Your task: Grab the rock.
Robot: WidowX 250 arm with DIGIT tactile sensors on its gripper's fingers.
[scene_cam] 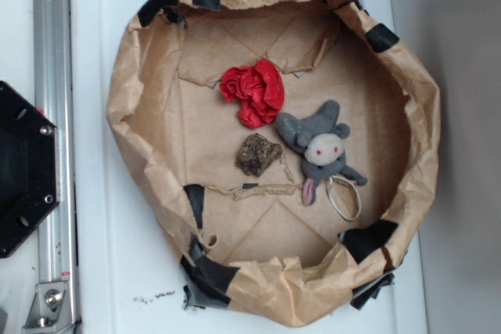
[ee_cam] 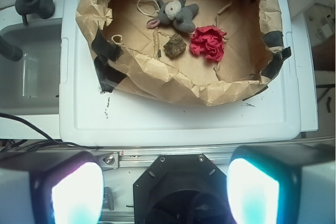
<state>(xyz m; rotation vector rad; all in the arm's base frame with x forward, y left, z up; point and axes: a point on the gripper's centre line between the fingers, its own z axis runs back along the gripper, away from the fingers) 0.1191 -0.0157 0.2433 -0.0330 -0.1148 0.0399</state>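
Observation:
The rock (scene_cam: 257,154) is a small dark brown-grey lumpy stone on the floor of a brown paper bowl (scene_cam: 137,107). It lies just below a red wrinkly cloth ball (scene_cam: 254,91) and left of a grey plush mouse (scene_cam: 320,149). In the wrist view the rock (ee_cam: 175,46) sits below the mouse (ee_cam: 175,11) and just left of the red ball (ee_cam: 208,42). My gripper (ee_cam: 165,192) is open and empty, its two fingers wide apart at the bottom of the wrist view. It is over the robot's base, far from the bowl. The gripper does not show in the exterior view.
The paper bowl has high crumpled walls patched with black tape (scene_cam: 206,275) and stands on a white lid (ee_cam: 178,121). A white rubber band (scene_cam: 345,197) lies by the mouse. The black robot base (scene_cam: 23,170) and a metal rail (scene_cam: 55,76) are at the left.

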